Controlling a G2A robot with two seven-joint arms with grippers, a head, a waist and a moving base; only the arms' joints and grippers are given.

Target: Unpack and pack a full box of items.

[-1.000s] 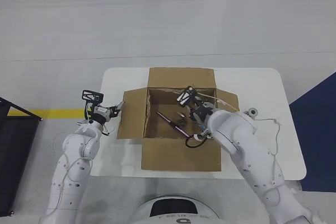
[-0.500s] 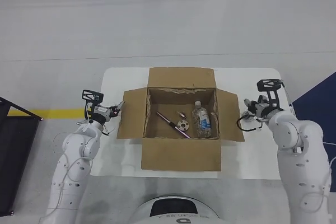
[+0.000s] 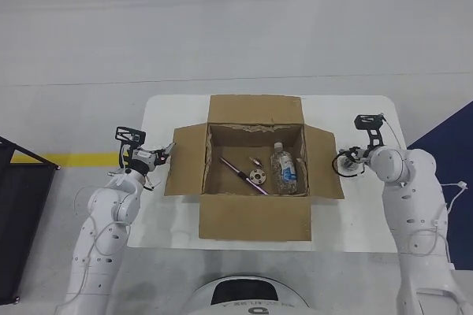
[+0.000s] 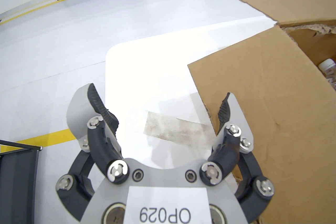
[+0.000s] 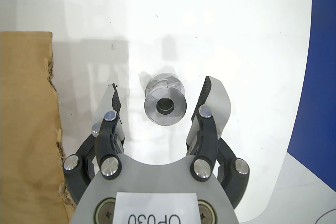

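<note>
Open cardboard box (image 3: 255, 213) mid-surface (image 3: 363, 220), between the two claws; inside, a clear bottle (image 3: 283, 169), a purple pen (image 3: 244, 175) and a small round part (image 3: 257, 174) lying flat, bottle on the right claw's side. Out past the box's right flap (image 3: 325, 161), a metal spool (image 5: 165, 104) between the spread fingers of the right claw (image 5: 160, 83), touched by neither. Released, holding nothing. A second ago down inside the box, hiding the bottle; since swung out over the flap and settled about the spool. Left claw (image 4: 159, 90) likewise released, hovering just beside the left flap (image 4: 262, 109), same place as before
</note>
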